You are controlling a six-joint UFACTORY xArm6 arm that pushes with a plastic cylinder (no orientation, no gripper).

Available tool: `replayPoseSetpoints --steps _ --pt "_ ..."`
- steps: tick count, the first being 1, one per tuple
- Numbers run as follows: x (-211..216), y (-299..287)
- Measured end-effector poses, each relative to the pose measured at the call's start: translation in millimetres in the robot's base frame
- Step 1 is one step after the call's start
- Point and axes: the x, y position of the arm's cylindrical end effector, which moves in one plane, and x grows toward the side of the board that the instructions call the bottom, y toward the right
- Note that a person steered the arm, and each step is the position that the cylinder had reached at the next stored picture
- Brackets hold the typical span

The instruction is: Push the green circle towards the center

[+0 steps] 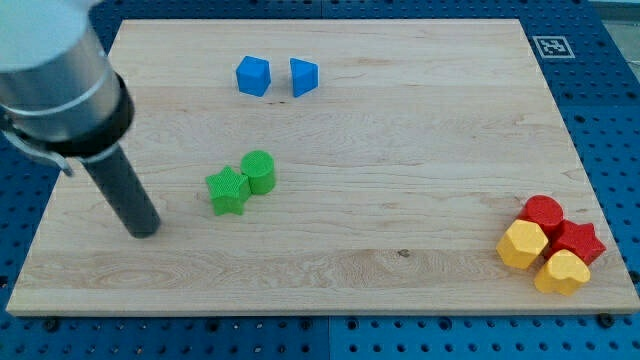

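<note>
The green circle [259, 171] sits left of the board's middle, touching a green star [228, 190] on its lower left. My tip [145, 230] rests on the board to the left of both, a little lower than the star and well apart from it. The rod rises up to the view's upper left.
A blue cube [253, 76] and a blue triangle-like block [303, 77] lie near the top edge. At the lower right corner sit a red circle [543, 213], a red star [580, 242], a yellow hexagon [522, 244] and a yellow heart [561, 271]. The wooden board [400, 160] lies on a blue pegboard.
</note>
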Motion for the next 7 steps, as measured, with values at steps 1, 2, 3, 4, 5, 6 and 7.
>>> replayPoseSetpoints --steps 1,2,3,4,5,6,7 --pt "0 58" --pt "-2 83" --pt "-12 77" --pt "-27 68" --pt "-35 68" --pt "-48 68" --pt "-57 68"
